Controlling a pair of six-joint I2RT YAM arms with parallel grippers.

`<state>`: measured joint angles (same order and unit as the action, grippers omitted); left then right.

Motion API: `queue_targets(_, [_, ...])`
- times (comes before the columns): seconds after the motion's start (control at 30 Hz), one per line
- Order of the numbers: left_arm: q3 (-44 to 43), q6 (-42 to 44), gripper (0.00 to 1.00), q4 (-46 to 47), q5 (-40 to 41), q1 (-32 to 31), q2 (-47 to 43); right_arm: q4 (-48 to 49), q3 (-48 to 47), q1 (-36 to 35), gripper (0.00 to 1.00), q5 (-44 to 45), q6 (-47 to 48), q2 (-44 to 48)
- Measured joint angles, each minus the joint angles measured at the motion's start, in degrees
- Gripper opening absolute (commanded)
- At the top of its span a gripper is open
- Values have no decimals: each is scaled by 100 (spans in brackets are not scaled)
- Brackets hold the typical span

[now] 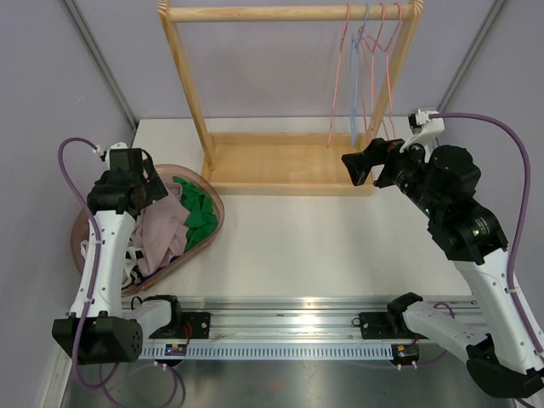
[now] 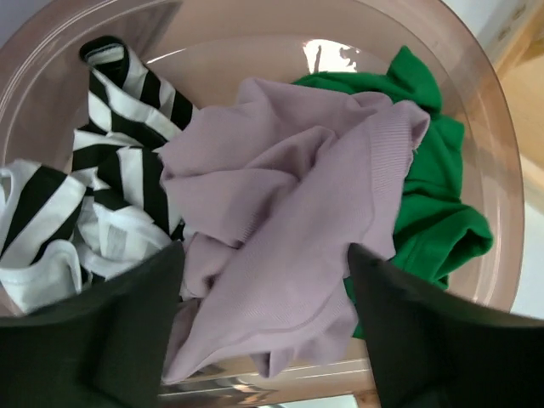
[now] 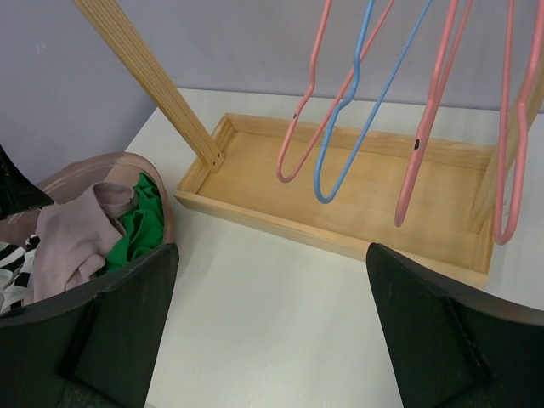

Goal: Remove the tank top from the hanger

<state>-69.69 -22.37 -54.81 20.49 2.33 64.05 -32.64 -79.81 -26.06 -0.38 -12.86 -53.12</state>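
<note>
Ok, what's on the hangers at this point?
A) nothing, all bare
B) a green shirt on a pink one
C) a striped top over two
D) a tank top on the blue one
A: the hangers on the wooden rack all hang bare, while the clothes, a lilac garment on top, lie in the basket.

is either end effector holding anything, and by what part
Nothing held: left end effector open above the laundry basket, right end effector open facing the hangers.

Three pink hangers (image 3: 417, 144), one blue hanger (image 3: 324, 198), one wooden rack (image 3: 272, 223), one basket (image 2: 229, 51), three garments (image 2: 289, 221)
</note>
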Motion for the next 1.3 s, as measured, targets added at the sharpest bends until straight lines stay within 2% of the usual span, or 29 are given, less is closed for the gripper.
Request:
queue_targets(0.27, [-85,179,99,83,-393,-50,-704,-251,-35,-2,99,264,4,-214])
queue_targets(0.4, [-85,326,99,94,-553,-522,-1130,-586,-61,0,100,546,35,-328])
queue_targets(0.57, [13,476,99,109,-210,-1213,-1716,-1062,-9,0,100,1012,105,-275])
queue_targets(0.73, [317,632,99,74,87,-1665,-2527,-1436,306,0,99,1449,142,188])
queue_targets(0.9, [356,741,99,-76,144,-1716,-3276,-1727,601,0,100,1714,140,734])
queue_targets(1.3, [352,761,99,-693,-79,-1768,-3950,-2389,1051,0,99,2199,162,2192])
